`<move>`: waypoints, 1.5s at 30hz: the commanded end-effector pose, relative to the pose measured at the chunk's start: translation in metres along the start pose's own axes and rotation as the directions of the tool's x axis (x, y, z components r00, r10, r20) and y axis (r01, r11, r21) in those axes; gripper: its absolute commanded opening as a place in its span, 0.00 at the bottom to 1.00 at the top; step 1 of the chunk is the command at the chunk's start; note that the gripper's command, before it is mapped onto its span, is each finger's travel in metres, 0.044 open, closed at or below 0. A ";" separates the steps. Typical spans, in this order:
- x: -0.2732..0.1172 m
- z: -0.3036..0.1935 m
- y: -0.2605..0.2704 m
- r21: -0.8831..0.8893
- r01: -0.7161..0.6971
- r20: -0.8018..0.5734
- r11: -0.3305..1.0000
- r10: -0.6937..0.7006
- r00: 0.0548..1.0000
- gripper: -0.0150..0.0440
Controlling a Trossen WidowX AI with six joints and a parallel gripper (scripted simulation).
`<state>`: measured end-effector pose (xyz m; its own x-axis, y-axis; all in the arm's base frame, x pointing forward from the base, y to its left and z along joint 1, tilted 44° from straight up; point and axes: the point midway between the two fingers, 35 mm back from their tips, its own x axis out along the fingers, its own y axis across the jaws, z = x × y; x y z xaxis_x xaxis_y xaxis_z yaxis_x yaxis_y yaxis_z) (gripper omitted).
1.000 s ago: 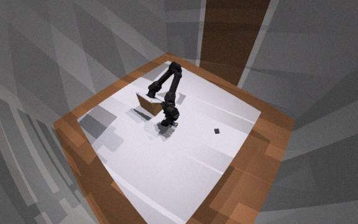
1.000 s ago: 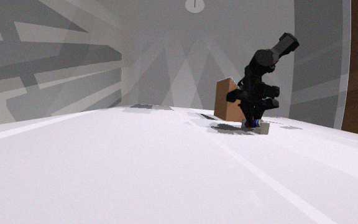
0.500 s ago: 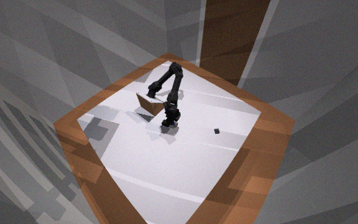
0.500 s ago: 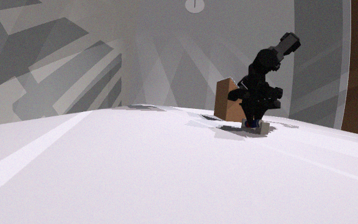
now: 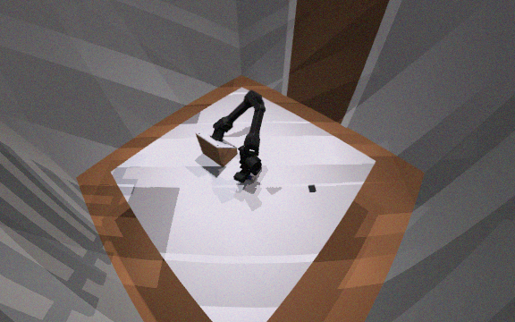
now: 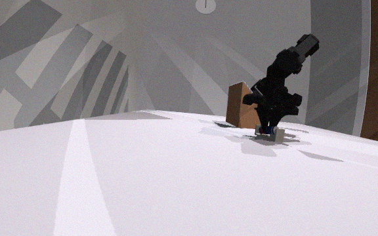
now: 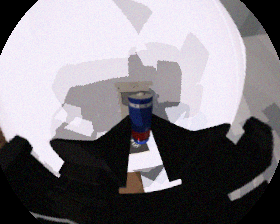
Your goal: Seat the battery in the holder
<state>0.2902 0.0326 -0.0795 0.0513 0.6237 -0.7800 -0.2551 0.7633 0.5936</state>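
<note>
Right now your gripper (image 6: pixel 268 128) is clamped on the battery (image 7: pixel 140 119), its fingers closed against the blue body. In the wrist view the battery runs straight away from the camera between the two dark fingers, with a red band near the close end and a pale cap at the far end. Beyond that cap you can see a thin beige edge of the holder (image 6: pixel 278 134); whether the cap touches it or sits under the lip cannot be told from these views.

From the exterior camera, the gripper is down low over the white table (image 6: pixel 143 170), and the holder's pale blocks show at either side of the fingertips, with a bit of blue and red between them (the battery is at the holder, but you cannot tell whether it lies flat in it).

Your arm (image 5: pixel 252 130) arches over from its base beside a brown box (image 5: pixel 215 149), which stands just behind the holder. A small dark square (image 5: pixel 312 188) lies on the table well apart to one side.
</note>
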 end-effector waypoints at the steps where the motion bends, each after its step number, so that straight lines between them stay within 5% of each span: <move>1: 0.006 -0.008 0.003 0.007 -0.009 -0.055 1.000 0.009 0.998 0.40; 25: 0.006 -0.005 0.008 -0.006 0.017 -0.215 1.000 -0.018 0.976 0.40; 45: 0.006 0.002 0.009 -0.007 0.030 -0.215 1.000 -0.031 0.976 0.40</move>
<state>0.2917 0.0427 -0.0776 -0.1357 0.5486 -0.8250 -0.2752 0.7790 0.5634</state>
